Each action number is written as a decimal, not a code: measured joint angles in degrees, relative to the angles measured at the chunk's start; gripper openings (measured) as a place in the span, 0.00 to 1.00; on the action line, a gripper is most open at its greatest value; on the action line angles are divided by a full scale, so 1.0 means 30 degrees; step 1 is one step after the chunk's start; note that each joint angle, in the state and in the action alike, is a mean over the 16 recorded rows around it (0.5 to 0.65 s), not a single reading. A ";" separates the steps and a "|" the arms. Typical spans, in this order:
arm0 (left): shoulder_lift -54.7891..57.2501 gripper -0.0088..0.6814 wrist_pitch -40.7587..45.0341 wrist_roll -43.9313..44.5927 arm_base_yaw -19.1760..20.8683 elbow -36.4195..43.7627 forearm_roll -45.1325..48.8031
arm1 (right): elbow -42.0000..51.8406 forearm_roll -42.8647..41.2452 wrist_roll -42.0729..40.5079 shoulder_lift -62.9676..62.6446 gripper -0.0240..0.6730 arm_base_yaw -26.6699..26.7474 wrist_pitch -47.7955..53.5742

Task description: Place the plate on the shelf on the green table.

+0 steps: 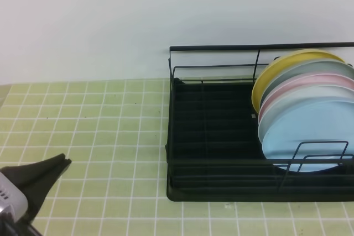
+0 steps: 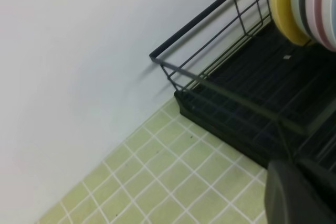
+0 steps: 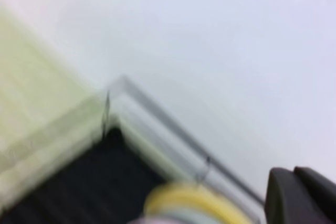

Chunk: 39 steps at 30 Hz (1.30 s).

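1. One light blue plate (image 1: 310, 136) stands nearest in the shelf (image 1: 210, 136), propped by dividers, right on the table (image 1: 99, 114).
2. Left fingers (image 1: 58, 164) look pressed together, empty.
3. Right fingers (image 3: 302, 195): blurry, cannot tell.

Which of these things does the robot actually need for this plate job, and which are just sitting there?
For the job:
light blue plate
black wire rack
green tiled table

Just sitting there:
yellow plate
pink plate
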 joint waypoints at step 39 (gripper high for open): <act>0.0000 0.01 -0.1458 -0.0202 0.0000 0.0329 0.0237 | 1.8321 0.3398 0.0119 -1.5686 0.05 0.0000 -0.4415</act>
